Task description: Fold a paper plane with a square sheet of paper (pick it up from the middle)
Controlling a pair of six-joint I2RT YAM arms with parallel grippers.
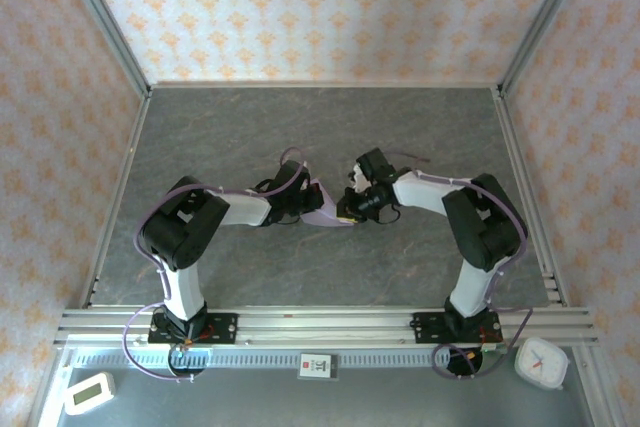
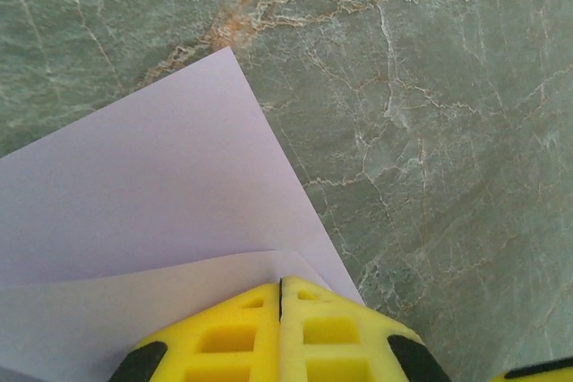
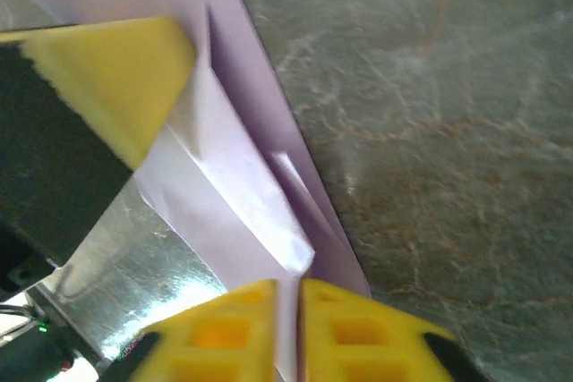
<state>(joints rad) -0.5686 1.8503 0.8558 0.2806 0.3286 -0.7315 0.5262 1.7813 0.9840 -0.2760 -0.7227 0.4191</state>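
From above, the left hand (image 1: 308,202) reaches in from 9 o'clock to the middle of the grey marbled worktop (image 1: 250,127). There the lavender sheet of paper (image 1: 328,212) lies between the two arms, partly folded. In the left wrist view the left hand (image 2: 280,288) has its yellow fingers (image 2: 224,337) pressed together on the near edge of the sheet of paper (image 2: 161,176). A folded upper layer runs into the fingertips, and a lower layer ends in a corner pointing toward 11 o'clock. From 3 o'clock the right hand (image 1: 347,212) meets the same sheet. Its wrist view shows the right hand (image 3: 286,288) opening around a creased fold of the sheet of paper (image 3: 233,185), with a lavender strip between the pads. Another yellow pad (image 3: 107,69) sits over the paper at 10 o'clock.
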